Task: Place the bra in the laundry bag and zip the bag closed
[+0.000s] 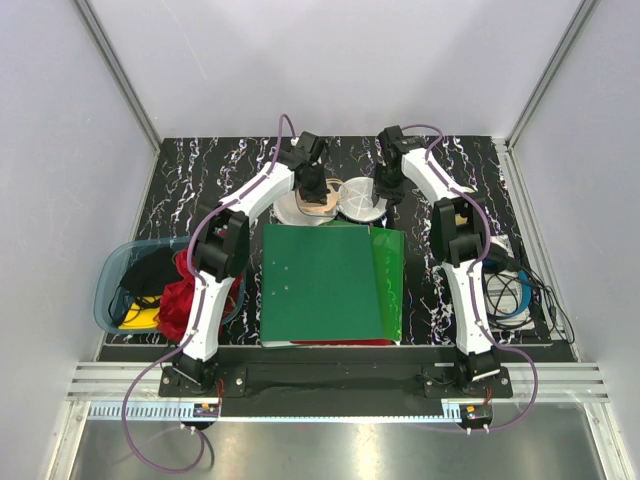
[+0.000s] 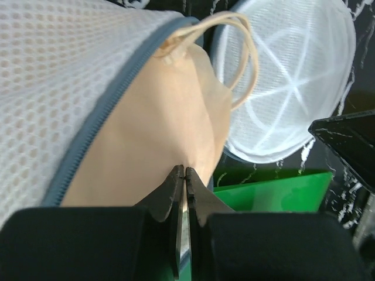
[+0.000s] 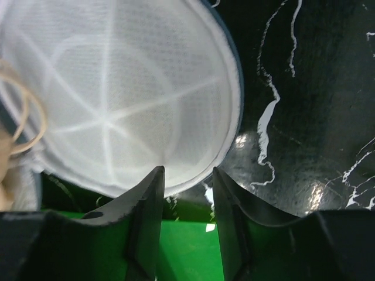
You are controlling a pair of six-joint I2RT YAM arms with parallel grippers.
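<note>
The laundry bag lies open at the back of the table as two white mesh halves. The round domed half [image 1: 360,196] [image 2: 287,76] [image 3: 117,99] is on the right. The other half [image 2: 53,76], edged by a grey zipper [image 2: 88,140], holds the peach bra [image 1: 318,207] [image 2: 152,134]. The bra's thin straps [image 2: 249,52] loop out toward the domed half. My left gripper [image 1: 312,190] [image 2: 184,171] is shut, pinching the bra's fabric. My right gripper [image 1: 385,190] [image 3: 186,172] is open, its fingertips straddling the near rim of the domed half.
A green folder [image 1: 320,285] [image 2: 275,190] [image 3: 181,246] lies just in front of the bag, with a second green sheet [image 1: 390,280] beside it. A translucent blue tub [image 1: 112,285] holding a red cloth [image 1: 180,300] sits at the left edge. Coiled cables [image 1: 515,290] lie at the right.
</note>
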